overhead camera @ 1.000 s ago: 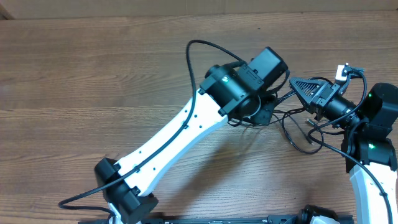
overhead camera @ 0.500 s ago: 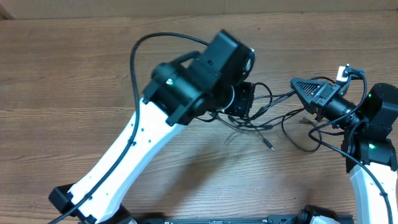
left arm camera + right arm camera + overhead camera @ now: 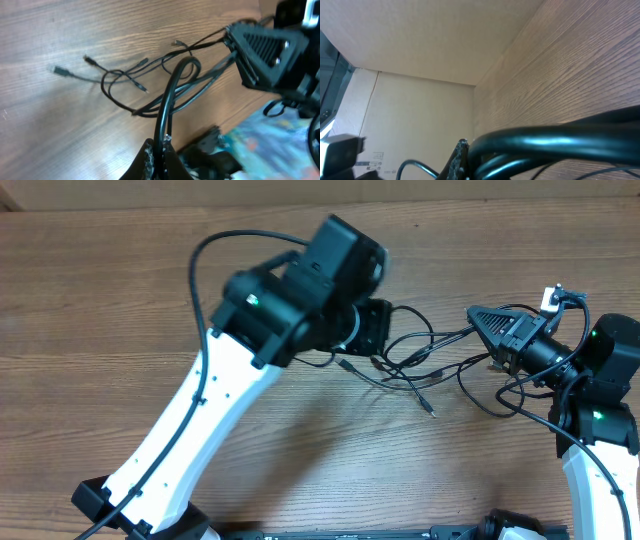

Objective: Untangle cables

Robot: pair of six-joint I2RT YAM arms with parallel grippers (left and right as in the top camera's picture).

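cables (image 3: 415,365) are strung over the worktop (image 3: 120,300) between the two pincers, centre-right in the overhead view. most of the tangle hangs above the wood, loops crossed, several plug ends (image 3: 60,70) splayed loose.

left pincer (image 3: 159,150) is seen pressed together on one strand (image 3: 167,100). in the wrist view it rises out of the fingers into a loop threaded round other strands. right pincer (image 3: 472,315) is clamped on the far side of the bundle. a few strands run into its tip; how many are actually pinched cannot be told.

step in hand, as judged: the tangle is being drawn apart between two anchor points. crossings are not cleared, so the task is judged well short of done.

to be done well:
- right side is best used as the fixed anchor, with the pull made by the left only.
- pull to be kept low, roughly along the worktop, directly away from the right pincer.
- pull to be slow. if the middle loop tightens instead of sliding, tension should be dropped and the strand regripped nearer a free plug end.
- free ends to be fed back through the loop, not dragged through.

risks, as judged: knot cinched hard under tension, or the strand slipped from the pads.
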